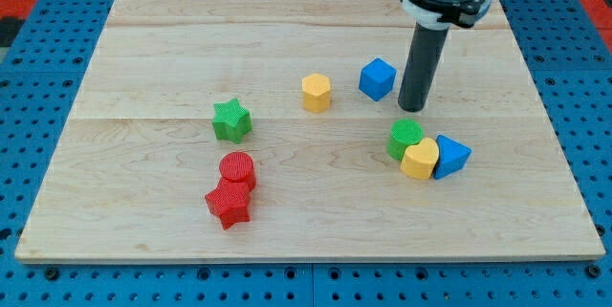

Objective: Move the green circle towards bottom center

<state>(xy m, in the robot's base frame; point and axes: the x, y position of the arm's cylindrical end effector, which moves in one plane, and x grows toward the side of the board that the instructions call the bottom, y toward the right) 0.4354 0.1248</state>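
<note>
The green circle (404, 138) lies right of the board's middle, touching a yellow heart (420, 160) at its lower right. A blue triangle (451, 156) touches the heart's right side. My tip (412, 108) rests on the board just above the green circle, a small gap away, and right of a blue cube (378, 78).
A yellow hexagon (316, 92) sits left of the blue cube. A green star (231, 120) lies left of centre. A red circle (236, 169) and a red star (229, 203) touch each other at the lower left. The wooden board (143, 58) sits on a blue pegboard.
</note>
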